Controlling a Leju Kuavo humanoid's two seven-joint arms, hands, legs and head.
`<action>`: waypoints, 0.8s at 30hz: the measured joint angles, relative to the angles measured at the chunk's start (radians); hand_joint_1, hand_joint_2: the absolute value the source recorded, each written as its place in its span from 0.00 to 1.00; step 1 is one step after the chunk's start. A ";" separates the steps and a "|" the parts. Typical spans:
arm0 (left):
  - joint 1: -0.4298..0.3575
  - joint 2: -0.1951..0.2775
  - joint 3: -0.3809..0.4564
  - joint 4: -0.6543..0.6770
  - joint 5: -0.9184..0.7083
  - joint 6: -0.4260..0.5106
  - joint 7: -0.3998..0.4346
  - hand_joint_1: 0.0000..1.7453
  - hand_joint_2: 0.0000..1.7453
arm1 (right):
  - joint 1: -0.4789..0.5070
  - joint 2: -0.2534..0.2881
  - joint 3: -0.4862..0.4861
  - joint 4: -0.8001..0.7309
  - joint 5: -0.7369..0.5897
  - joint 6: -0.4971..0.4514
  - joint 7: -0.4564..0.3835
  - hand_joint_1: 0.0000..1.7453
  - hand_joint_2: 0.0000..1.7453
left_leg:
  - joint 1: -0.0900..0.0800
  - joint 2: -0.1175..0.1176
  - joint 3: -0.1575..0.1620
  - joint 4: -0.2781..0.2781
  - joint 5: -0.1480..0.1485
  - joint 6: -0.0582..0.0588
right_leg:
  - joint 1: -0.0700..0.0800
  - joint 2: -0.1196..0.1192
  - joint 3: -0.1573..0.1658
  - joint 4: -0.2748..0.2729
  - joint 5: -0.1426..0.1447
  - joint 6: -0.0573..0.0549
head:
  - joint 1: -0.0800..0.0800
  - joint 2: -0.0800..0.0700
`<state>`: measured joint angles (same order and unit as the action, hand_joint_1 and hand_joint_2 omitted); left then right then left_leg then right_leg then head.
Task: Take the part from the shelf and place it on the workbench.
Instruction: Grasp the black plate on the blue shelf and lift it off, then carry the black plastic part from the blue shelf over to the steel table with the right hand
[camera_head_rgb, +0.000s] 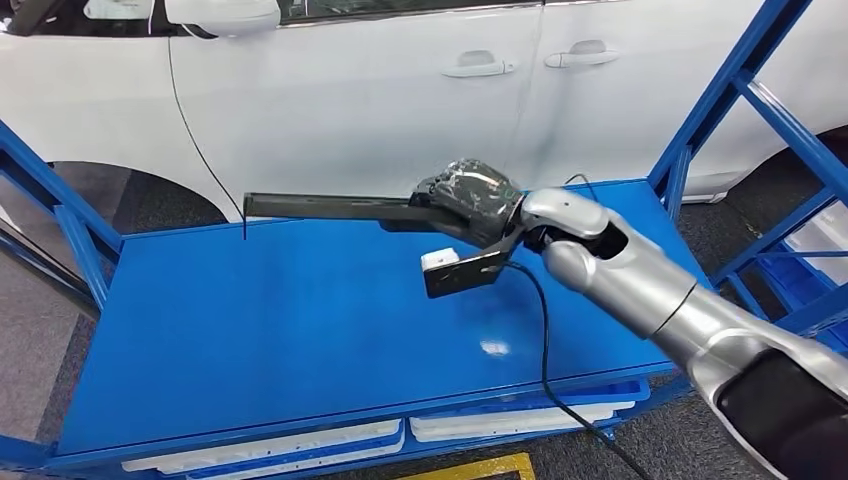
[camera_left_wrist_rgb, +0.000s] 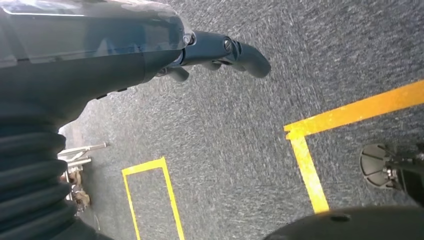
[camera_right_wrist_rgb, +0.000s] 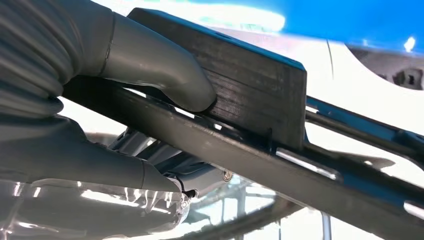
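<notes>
Right hand (camera_head_rgb: 478, 196) gripping long black part (camera_head_rgb: 330, 206) above blue workbench (camera_head_rgb: 250, 330), white car (camera_head_rgb: 400, 80) behind.

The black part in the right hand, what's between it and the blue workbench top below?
Nothing: in the head view the black part, held by the right hand, hangs over bare blue workbench.

The right hand (camera_head_rgb: 470, 195) hides the near end of the long black part (camera_head_rgb: 330, 206), and the picture's edge cuts off the white car (camera_head_rgb: 400, 90).

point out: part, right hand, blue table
part (camera_head_rgb: 330, 206), head view, middle of its long dark bar
right hand (camera_head_rgb: 470, 198), head view, back of the hand
blue table (camera_head_rgb: 280, 330), head view, bare top
</notes>
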<state>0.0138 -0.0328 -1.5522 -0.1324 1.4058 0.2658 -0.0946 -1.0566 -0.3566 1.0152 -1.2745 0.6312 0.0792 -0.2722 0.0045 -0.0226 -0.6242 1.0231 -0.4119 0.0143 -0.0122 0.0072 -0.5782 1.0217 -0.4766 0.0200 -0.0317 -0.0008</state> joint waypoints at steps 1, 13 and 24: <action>0.000 0.000 0.000 0.000 0.002 -0.001 -0.002 0.00 0.00 | -0.023 -0.017 -0.007 -0.030 -0.019 0.023 0.008 1.00 1.00 | -0.001 0.000 0.000 -0.004 0.002 0.007 | -0.002 0.000 -0.007 0.018 -0.016 0.003 | 0.000 0.000; 0.000 0.002 0.000 0.000 0.017 0.003 -0.008 0.00 0.00 | -0.190 -0.125 -0.113 -0.205 -0.535 0.053 0.014 1.00 1.00 | -0.013 -0.011 0.004 0.007 -0.010 0.010 | 0.005 0.004 -0.019 0.014 0.008 -0.008 | 0.000 0.000; -0.012 0.005 0.000 0.000 0.015 0.019 -0.006 0.00 0.00 | 0.140 -0.077 -0.377 -0.437 -1.079 0.121 -0.184 1.00 1.00 | -0.009 -0.011 -0.102 0.198 -0.059 -0.026 | -0.001 -0.001 0.008 -0.006 0.010 -0.034 | 0.000 0.000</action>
<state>0.0017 -0.0282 -1.5522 -0.1324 1.4203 0.2849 -0.1010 -0.9166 -0.4335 0.6386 -1.7116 -0.4476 0.2000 -0.4565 -0.0041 -0.0333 -0.7264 1.2208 -0.4708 -0.0119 -0.0133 0.0060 -0.5698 1.0156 -0.4667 -0.0144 -0.0320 -0.0008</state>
